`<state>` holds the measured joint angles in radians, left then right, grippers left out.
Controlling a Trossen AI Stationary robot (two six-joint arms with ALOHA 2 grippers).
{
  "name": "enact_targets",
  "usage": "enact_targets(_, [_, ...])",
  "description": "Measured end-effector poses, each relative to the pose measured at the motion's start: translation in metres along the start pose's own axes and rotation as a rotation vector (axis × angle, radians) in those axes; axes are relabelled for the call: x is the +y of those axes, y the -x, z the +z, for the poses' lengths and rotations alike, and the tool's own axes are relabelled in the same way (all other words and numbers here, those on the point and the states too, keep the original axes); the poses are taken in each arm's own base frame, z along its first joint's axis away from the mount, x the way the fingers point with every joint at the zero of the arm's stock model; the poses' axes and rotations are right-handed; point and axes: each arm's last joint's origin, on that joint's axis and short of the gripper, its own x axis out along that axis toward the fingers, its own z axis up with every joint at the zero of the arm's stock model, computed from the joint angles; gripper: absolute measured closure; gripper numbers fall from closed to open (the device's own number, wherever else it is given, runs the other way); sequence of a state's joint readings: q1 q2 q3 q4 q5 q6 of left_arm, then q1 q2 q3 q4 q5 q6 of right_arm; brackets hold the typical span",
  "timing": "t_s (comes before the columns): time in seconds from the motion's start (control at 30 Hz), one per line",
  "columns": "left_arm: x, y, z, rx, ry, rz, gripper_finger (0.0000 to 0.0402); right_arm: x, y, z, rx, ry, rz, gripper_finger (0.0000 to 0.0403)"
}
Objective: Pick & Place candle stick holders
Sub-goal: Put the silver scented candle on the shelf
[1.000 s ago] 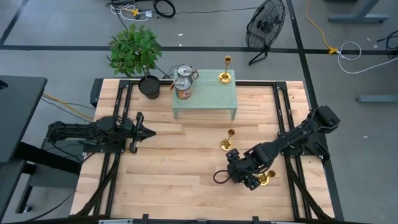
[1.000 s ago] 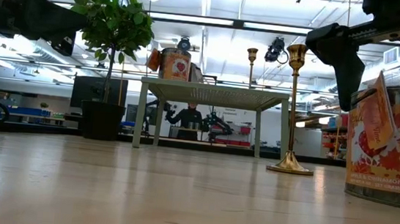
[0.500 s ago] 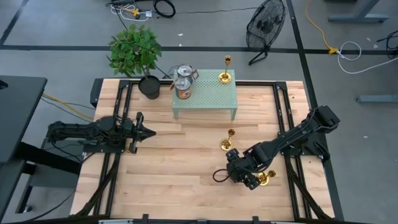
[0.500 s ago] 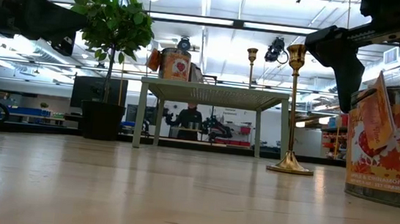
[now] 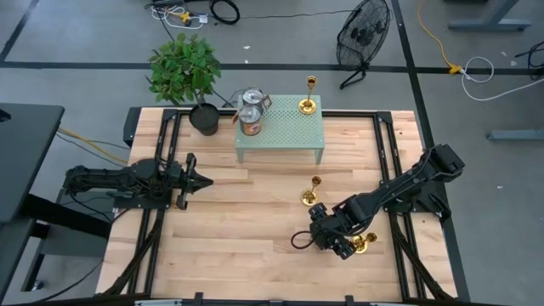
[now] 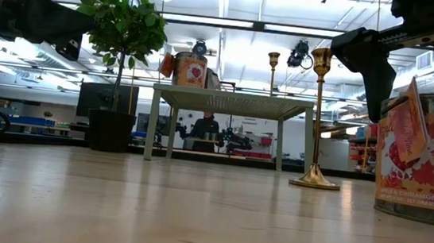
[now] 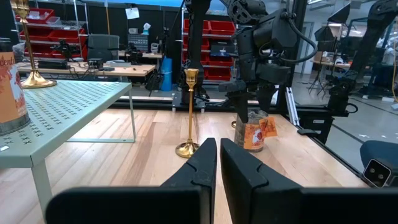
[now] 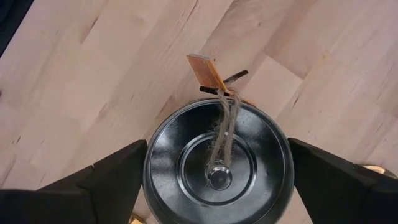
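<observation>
From overhead, one camera looks straight down on the whole wooden table, while another sits at tabletop level, facing across the boards toward the green stand and the room behind. The left wrist camera looks level along the table to the same stand; the right wrist camera points steeply down, close over a round tin.
</observation>
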<state>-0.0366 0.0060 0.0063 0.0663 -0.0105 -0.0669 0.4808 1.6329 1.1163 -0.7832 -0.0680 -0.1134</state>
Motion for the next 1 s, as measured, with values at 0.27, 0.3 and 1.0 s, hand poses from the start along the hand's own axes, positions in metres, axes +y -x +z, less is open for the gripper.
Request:
enact_targets(0.27, [0.0, 0.0, 0.0, 0.0, 0.0, 0.0, 0.0371, -0.005, 0.012, 0.013, -0.043, -0.012, -0.006, 0.0039])
enact_targets(0.3, [0.0, 0.0, 0.0, 0.0, 0.0, 0.0, 0.0371, -0.006, 0.015, 0.014, -0.054, -0.014, -0.008, 0.0039])
enact_targets(1.0, [0.0, 0.0, 0.0, 0.0, 0.0, 0.0, 0.0371, -0.014, 0.037, 0.024, -0.07, -0.058, -0.027, 0.0039])
